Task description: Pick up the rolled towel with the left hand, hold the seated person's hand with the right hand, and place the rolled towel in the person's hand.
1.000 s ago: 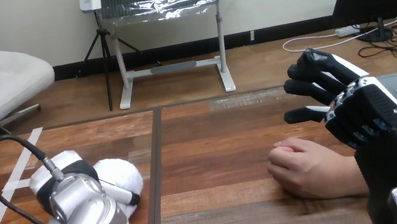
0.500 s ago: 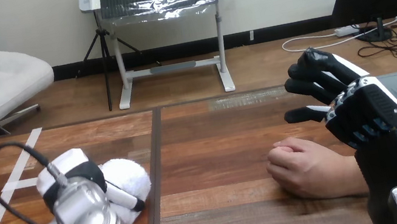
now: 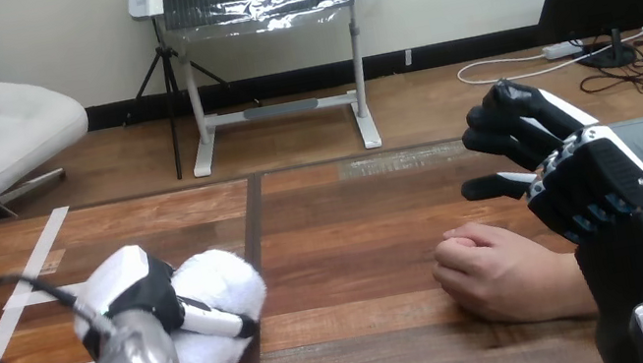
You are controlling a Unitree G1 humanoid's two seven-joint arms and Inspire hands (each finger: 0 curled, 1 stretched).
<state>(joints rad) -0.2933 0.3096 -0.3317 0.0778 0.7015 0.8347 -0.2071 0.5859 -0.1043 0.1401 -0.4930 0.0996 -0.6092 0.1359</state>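
Across the bench (image 3: 347,237), the left robot hand (image 3: 132,290), seemingly curled round the rolled towel (image 3: 215,280), has moved nearer the person's hand (image 3: 493,271), while the right robot hand (image 3: 553,156) hovers loosely spread, clasping nothing.

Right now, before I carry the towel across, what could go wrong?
The person's hand lies curled, knuckles up: the rolled towel has no open palm to land in. The right hand hangs beside it, open and apart; closing in could knock the knuckles. The left hand is curled round the towel, much of it bulging out, so it may slip or unroll.
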